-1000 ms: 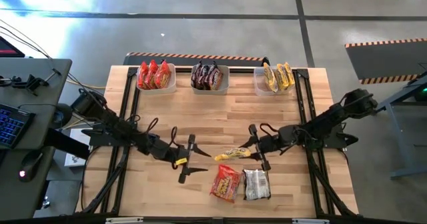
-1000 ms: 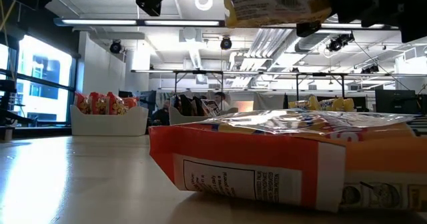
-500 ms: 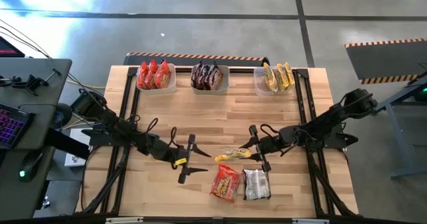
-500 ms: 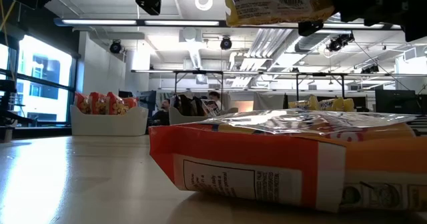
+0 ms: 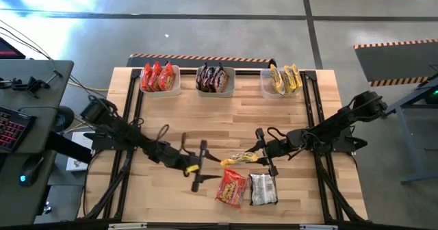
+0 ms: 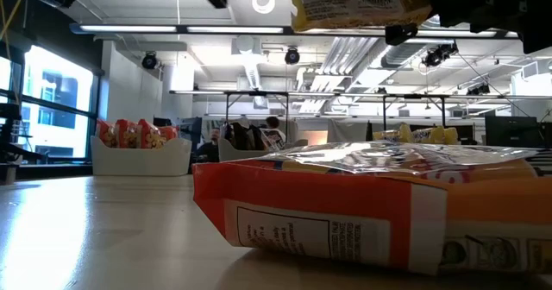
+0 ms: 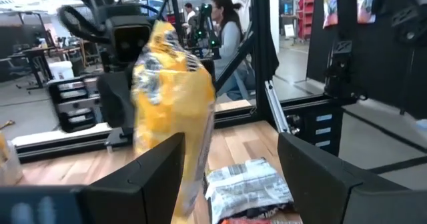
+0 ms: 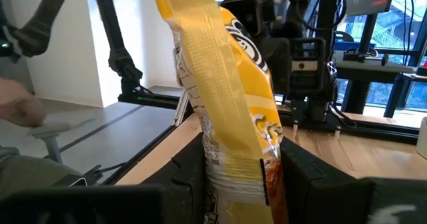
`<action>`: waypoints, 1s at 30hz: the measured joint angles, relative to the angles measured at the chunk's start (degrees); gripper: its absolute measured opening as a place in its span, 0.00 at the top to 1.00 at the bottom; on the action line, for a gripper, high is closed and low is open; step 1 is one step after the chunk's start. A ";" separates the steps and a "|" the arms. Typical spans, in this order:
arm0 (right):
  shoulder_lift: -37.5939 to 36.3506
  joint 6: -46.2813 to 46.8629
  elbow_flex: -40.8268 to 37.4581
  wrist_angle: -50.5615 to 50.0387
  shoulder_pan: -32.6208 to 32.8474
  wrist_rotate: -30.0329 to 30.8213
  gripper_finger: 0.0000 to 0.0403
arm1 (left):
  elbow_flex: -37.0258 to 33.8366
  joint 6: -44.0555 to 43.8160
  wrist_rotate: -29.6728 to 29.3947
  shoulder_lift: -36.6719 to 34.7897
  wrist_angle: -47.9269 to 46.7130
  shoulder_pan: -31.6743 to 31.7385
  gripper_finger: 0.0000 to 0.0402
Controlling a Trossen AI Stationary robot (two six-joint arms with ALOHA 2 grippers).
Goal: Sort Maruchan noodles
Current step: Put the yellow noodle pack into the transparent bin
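A yellow Maruchan noodle packet [image 5: 239,159] hangs on edge above the table's middle, with my right gripper [image 5: 263,152] shut on it. My left gripper [image 5: 205,168] stands open just left of the packet, its fingers pointing at the packet's free end [image 7: 173,97] without touching it. A red-orange packet [image 5: 231,187] and a silver packet [image 5: 262,189] lie flat on the table near the front edge, below the held packet. In the low view the yellow packet [image 6: 358,1] hangs at the top, above the red-orange packet [image 6: 328,212]. My right gripper pinches the yellow packet's right-hand end [image 8: 233,174] between its two fingers [image 8: 190,181]. The fingers come in level from the table's right side. The packet stands on edge, sticks out toward the left arm and is lifted clear of the table.
Three pale bins stand along the far edge: one with red packets [image 5: 160,79], one with dark packets [image 5: 215,79], one with yellow packets [image 5: 284,79]. Bare wood lies between the bins and the arms. People show in the room beyond the table.
My left gripper has gone toward the table's right edge, closer to the yellow packet, and has stayed open. My right gripper and the packet have kept their place.
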 joint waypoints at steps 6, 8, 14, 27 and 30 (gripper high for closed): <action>0.00 0.27 -0.18 -0.39 0.22 -2.56 0.74 | 5.54 1.29 1.40 6.37 0.16 0.71 0.42; 0.00 0.34 -0.24 -0.39 0.73 -2.25 0.74 | 5.88 2.85 1.56 6.59 0.18 0.76 0.42; -0.02 -0.87 -0.24 0.19 1.65 -0.23 0.74 | 5.93 3.30 0.75 6.48 0.84 0.50 0.42; 0.00 -0.44 -0.11 0.12 1.58 0.31 0.74 | 5.97 0.90 -3.51 6.48 0.29 -0.67 0.42; 0.00 -0.42 -0.07 0.10 1.60 0.14 0.74 | 6.02 0.72 -3.25 6.50 0.27 -1.00 0.43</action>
